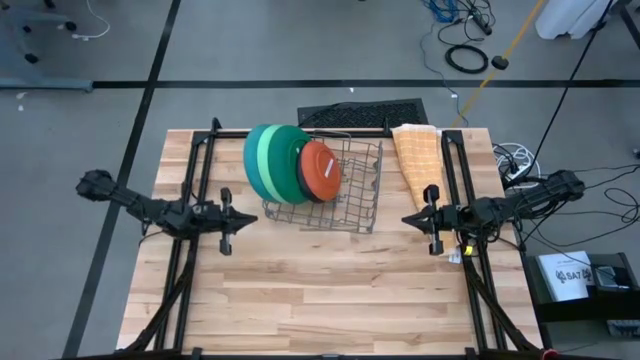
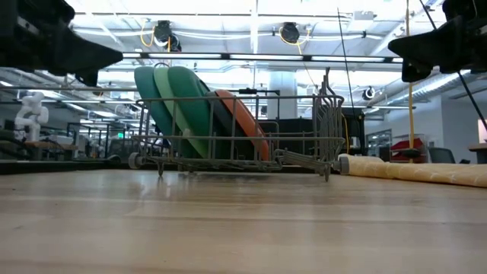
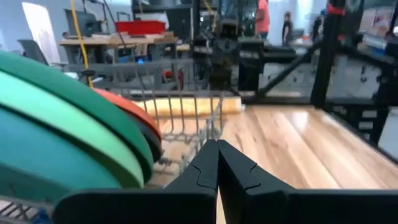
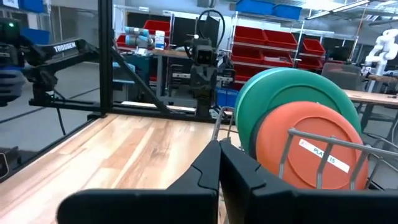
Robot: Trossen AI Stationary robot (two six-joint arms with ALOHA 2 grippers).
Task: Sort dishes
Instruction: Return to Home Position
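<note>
Near edge: bare wood table (image 1: 320, 300). Mid-table: grippers, count 2. The left gripper (image 1: 248, 220) is at the left side with its fingers pressed together tip to tip and nothing between them. The right gripper (image 1: 410, 218) is at the right side, likewise closed and empty. Both hang clear above the wood and point inward toward each other. Between them and slightly farther back: rack (image 1: 362, 205), count 1, grey wire, standing on the table. Plates in the rack, count 5, all on edge, packed close together and leaning toward the left side, filling the rack's left half. In order from the left gripper's side they are the teal plate (image 2: 144, 80), light green plate (image 2: 163, 80), dark green plate (image 2: 186, 80), black plate (image 2: 227, 122) and orange plate (image 1: 322, 170). The three green ones are larger; the black and orange ones are smaller. The black plate shows only as a dark sliver between the dark green and the orange. The left gripper sits just beside the teal plate's outer face, apart from it. The right gripper faces the orange plate across the rack's other half, well apart. Neither gripper touches a plate or the rack. Far right: cloth (image 1: 418, 160), count 1, yellow-orange, folded, lying flat just beside the rack's right end and behind the right gripper.
</note>
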